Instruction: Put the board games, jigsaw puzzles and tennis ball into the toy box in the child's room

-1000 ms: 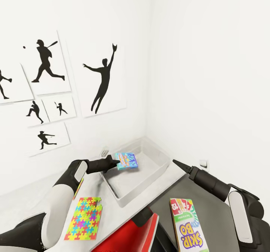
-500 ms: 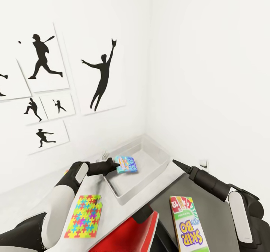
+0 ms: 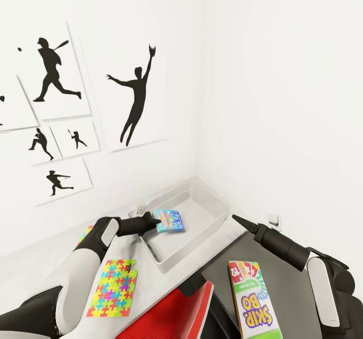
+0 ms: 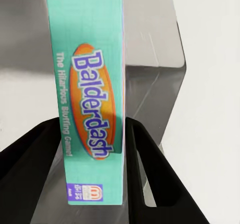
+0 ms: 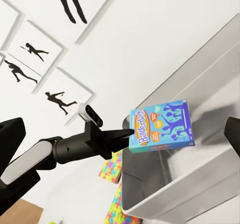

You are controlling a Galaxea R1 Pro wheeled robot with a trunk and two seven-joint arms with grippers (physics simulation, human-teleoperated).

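My left gripper (image 3: 157,223) is shut on the small blue board game (image 3: 169,221), a "Balderdash" box (image 4: 90,109), held edge-on just above the light-grey toy box (image 3: 201,213) near its rim. From the right wrist view the box (image 5: 162,125) hangs over the bin (image 5: 200,189). A jigsaw puzzle (image 3: 113,288) lies flat on the table (image 3: 151,278) beside my left arm. The edge of a second one (image 3: 83,235) peeks out behind that arm. The SKIP-BO box (image 3: 252,298) lies on a dark grey surface under my right arm. My right gripper (image 3: 237,220) hovers open and empty, right of the bin.
The toy box sits in the room's corner against white walls with black baseball silhouette pictures (image 3: 136,97). A red part (image 3: 176,314) lies at the bottom centre, below the table edge. A small wall socket (image 3: 274,221) is beyond my right gripper.
The head view has shifted a little, sliding the wall pictures up and left. My left gripper still holds the blue box over the toy box, slightly lower. The right arm has not moved.
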